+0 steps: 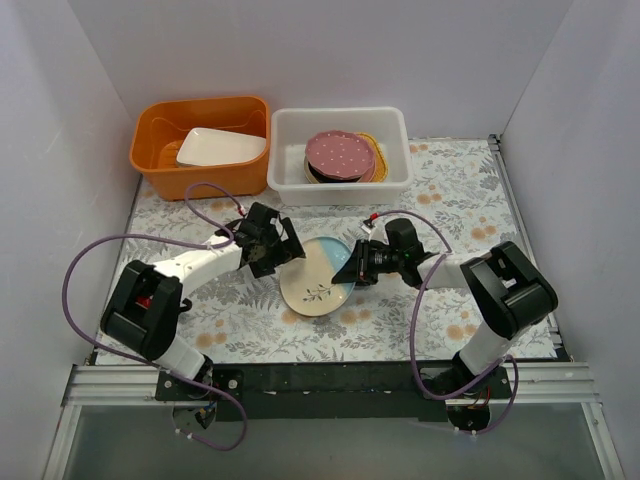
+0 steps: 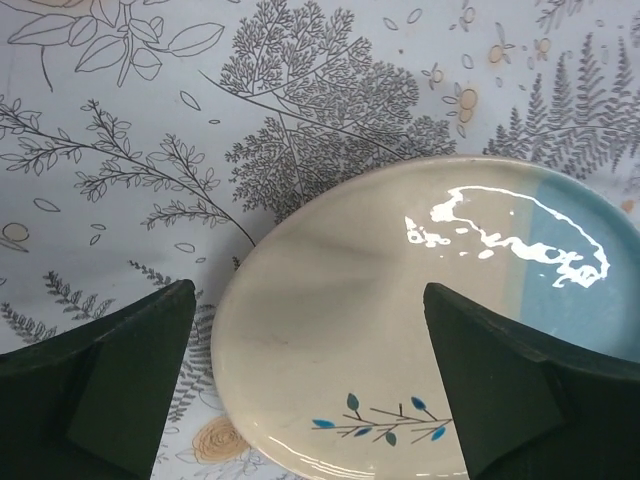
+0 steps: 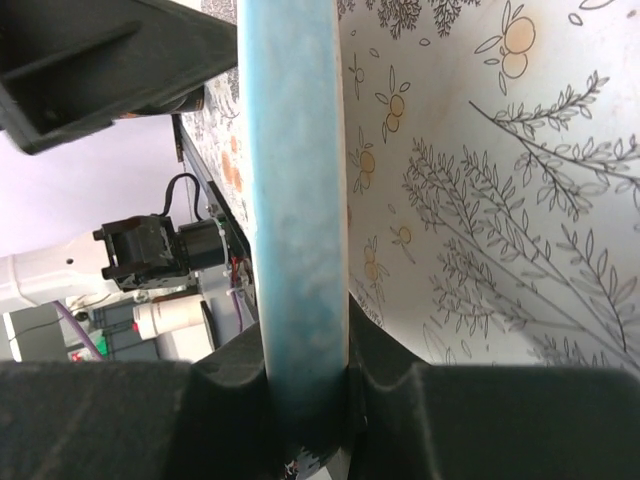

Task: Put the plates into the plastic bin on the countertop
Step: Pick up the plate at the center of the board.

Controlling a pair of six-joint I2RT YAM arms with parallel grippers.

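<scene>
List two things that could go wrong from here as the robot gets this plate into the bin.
The right claw pinches only the thin blue rim of the cream-and-light-blue plate; glossy and held at one edge, it might slip or droop when lifted.
The open left claw hangs close over the plate's other side, so a lift could knock into it.

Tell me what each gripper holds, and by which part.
Right gripper clamps the cream-and-light-blue plate by its blue rim. Left gripper is open, holding nothing.
</scene>
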